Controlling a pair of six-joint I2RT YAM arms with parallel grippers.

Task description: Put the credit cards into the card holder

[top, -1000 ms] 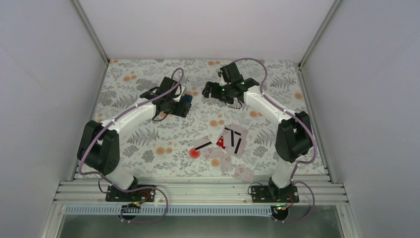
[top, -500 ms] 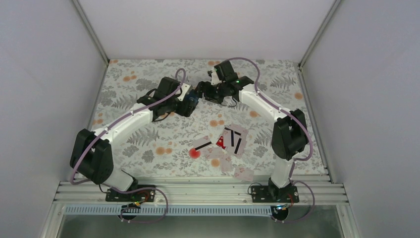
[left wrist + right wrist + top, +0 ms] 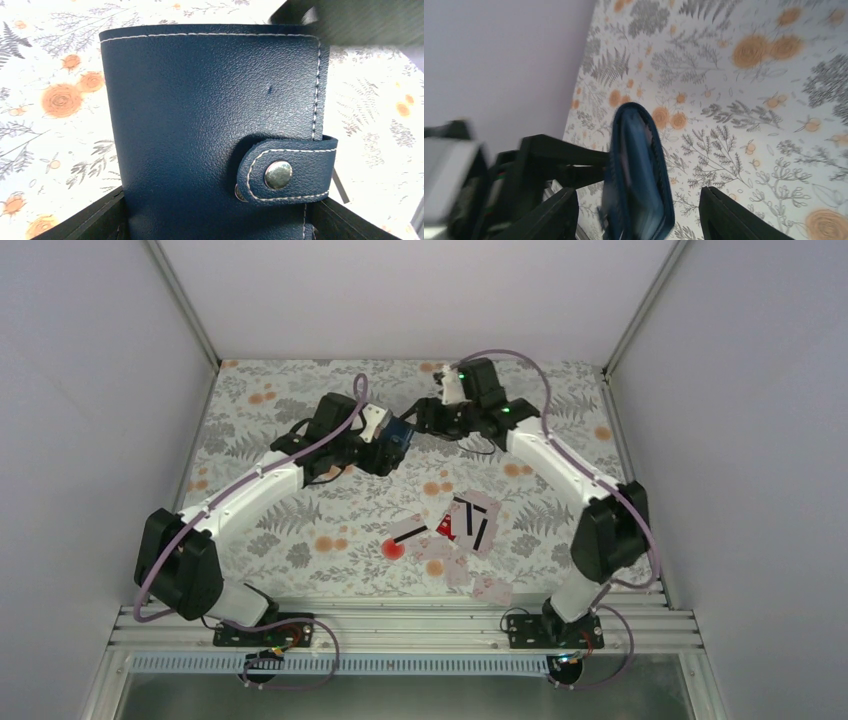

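Near-centre, a bit right: credit cards [image 3: 468, 540] lie flat in a loose overlapping heap on the floral table [image 3: 300, 530]. They're thin, stiff and pale, some with black stripes, and there's one red card [image 3: 446, 529] in the heap. Both grippers are well apart from them, and the right arm's base is the nearer one.

Further out, centre: card holder [image 3: 397, 436] is off the table, clamped low down in the left gripper [image 3: 385, 443]. It's navy grained leather-look with pale stitching, flat and booklet-shaped. Snap tab [image 3: 285, 170] is unbuttoned, so it isn't fastened closed.

Key relation: right gripper [image 3: 639, 217] comes at the holder from the far right, edge-on. The holder's long edge runs straight up the gap between the right fingers [image 3: 549, 215]. Jaws are medium-wide and straddle it with daylight on both sides, so no contact that I can see.

Judgement: this is the opening stage, with no card loaded yet. The tab sits low, close to the left fingers, so the right has little room to catch it. The cover looks soft and may flex or twist in the left grip if pulled.
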